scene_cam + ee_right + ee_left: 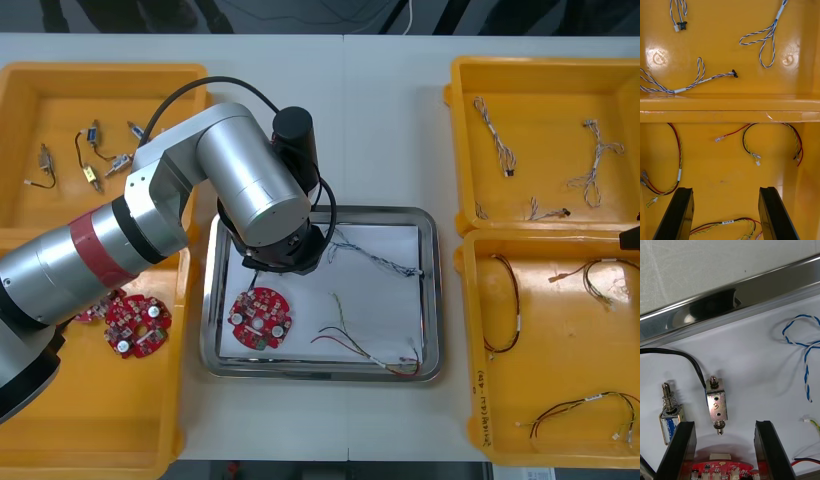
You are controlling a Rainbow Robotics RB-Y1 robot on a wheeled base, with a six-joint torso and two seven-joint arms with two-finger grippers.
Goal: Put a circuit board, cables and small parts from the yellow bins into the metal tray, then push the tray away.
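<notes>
Two small metal parts (717, 405) in the metal tray (715, 307), one lengthwise just ahead of the open, empty jaws of the left gripper (723, 426). Right gripper (724, 192) open too, over a yellow bin (720, 174).

From the front, my left arm (240, 190) hides the left claw (724, 423) and the small metal parts (717, 405) before it — at the wrist, the circuit board (720, 469) between its fingers runs off-frame.

The white-lined metal tray (436, 300) holds a round red circuit board (260, 318), a twisted blue and white cable (380, 260), a red and yellow cable (365, 345) and two small metal parts (717, 405).
</notes>
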